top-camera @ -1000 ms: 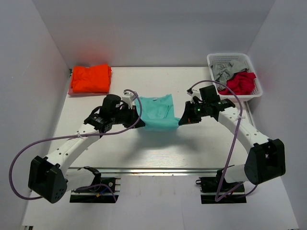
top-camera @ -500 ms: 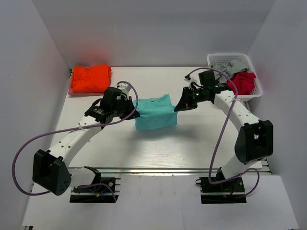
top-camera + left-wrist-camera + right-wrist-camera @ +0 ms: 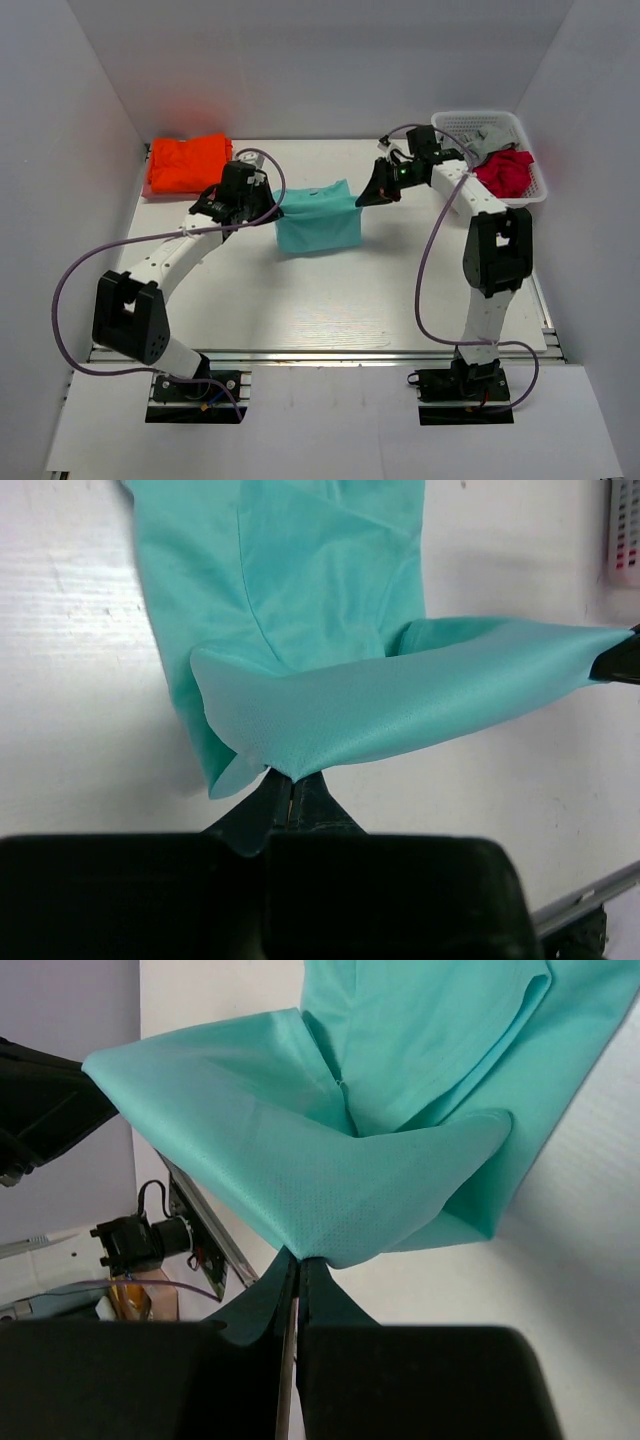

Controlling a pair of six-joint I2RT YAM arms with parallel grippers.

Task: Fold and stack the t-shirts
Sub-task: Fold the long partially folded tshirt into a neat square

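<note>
A mint-teal t-shirt [image 3: 318,222] hangs stretched between both arms over the middle of the white table, its upper edge lifted and its lower part folded under on the surface. My left gripper [image 3: 275,207] is shut on the shirt's left corner [image 3: 270,765]. My right gripper [image 3: 362,200] is shut on the right corner [image 3: 310,1252]. Loose folds of the teal shirt [image 3: 300,590] [image 3: 420,1050] lie on the table beyond the pinched edge. A bright orange t-shirt [image 3: 188,163] lies folded at the back left corner.
A white basket [image 3: 462,124] at the back right holds a red garment [image 3: 505,172] and a grey one [image 3: 468,148]. White walls close in the table [image 3: 330,300] on the left, back and right. Purple cables loop from both arms.
Both arms have carried the held edge of the teal shirt toward the back of the table, away from the bases. The shirt's lower part has trailed along with it.
</note>
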